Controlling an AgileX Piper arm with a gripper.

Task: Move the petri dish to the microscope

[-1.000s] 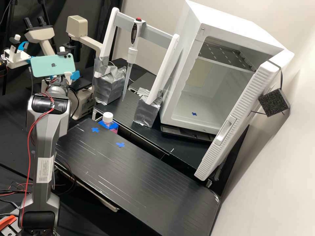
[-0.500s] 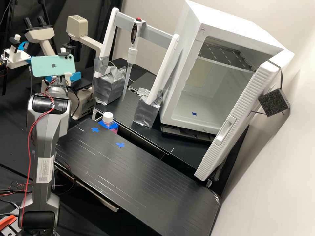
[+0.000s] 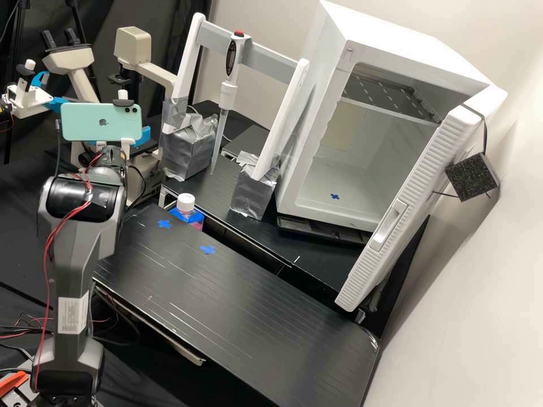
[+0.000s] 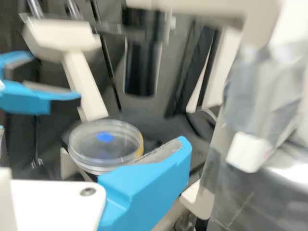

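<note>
The petri dish, a clear, round, shallow vessel of apparently rigid plastic with a blue spot (image 4: 106, 147), lies left of centre in the wrist view, level or nearly so, just beside the tip of one of the bright blue fingers (image 4: 147, 185). The fingers are assessed as well spread, with nothing held: the grey pad in view is bare. The dish appears to rest on a dark support at the cream microscope with black fittings (image 3: 157, 78); the exact seating cannot be confirmed. Handling: judged light, stiff, smooth enough to slip and liable to crack under a hard squeeze. Recommended hold is low across opposite side walls, with light, even pressure; a push on one side could slide it. The matt black table (image 3: 226, 305) runs from left of centre to the lower right of the high view, marked by two blue tape crosses (image 3: 207, 249). A white-capped bottle of pink liquid (image 3: 186, 203) stands at its far edge. A white box-shaped incubator, door open (image 3: 300, 130), occupies the upper right, against a pale wall (image 3: 486, 294).
</note>
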